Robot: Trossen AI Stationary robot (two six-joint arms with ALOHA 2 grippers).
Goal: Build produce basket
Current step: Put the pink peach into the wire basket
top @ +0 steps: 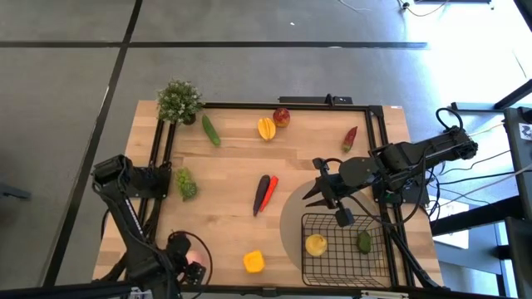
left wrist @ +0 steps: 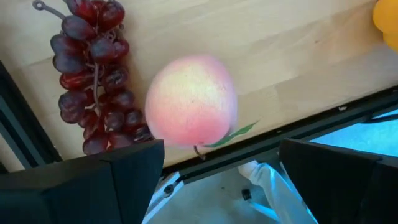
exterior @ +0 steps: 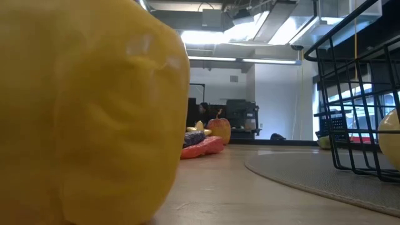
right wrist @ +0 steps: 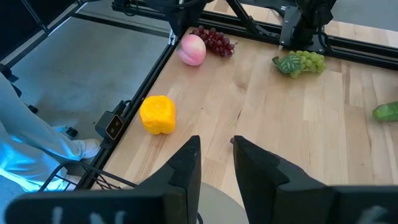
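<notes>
The left gripper (left wrist: 214, 177) hangs directly over the pink peach (left wrist: 191, 99), fingers spread wide to either side of it, apparently lined up for a grasp; the peach lies on the counter (top: 224, 178) untouched, just beside the purple grapes (left wrist: 93, 81). The basket (top: 342, 247), far from the peach, sits on a round grey mat (top: 291, 220) and already holds a yellow fruit and a green one. The right gripper (top: 326, 193) waits just beside the basket, fingers close together and holding nothing. The counter is pale wood framed by black rails, with grey floor around it.
</notes>
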